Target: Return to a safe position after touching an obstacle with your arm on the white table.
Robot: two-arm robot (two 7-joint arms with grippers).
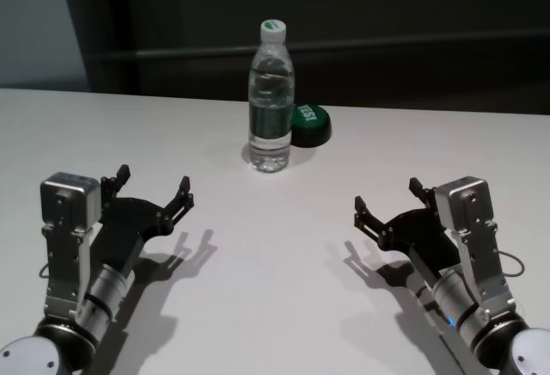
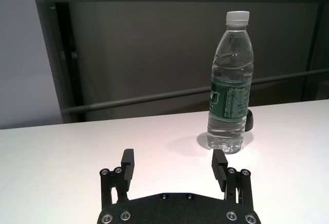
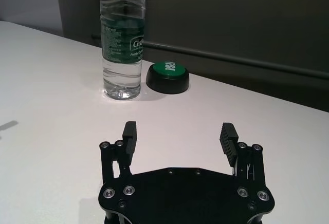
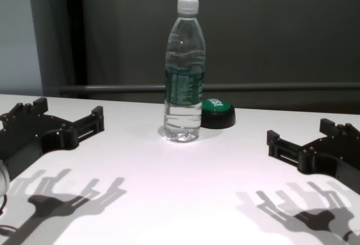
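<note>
The obstacle (image 1: 271,100), a clear water bottle with a white cap and dark green label, stands upright near the far middle of the white table (image 1: 275,246); it also shows as the obstacle (image 4: 184,73), (image 2: 231,85), (image 3: 122,39). My left gripper (image 1: 155,187) hovers open at the near left, well short of the bottle, nothing between its fingers (image 2: 127,163). My right gripper (image 1: 387,201) hovers open at the near right, also apart from the bottle, with empty fingers (image 3: 227,137).
A low green-topped black button (image 1: 308,124) sits just right of and behind the bottle, close to it. The table's far edge meets a dark wall with a horizontal rail (image 4: 281,87).
</note>
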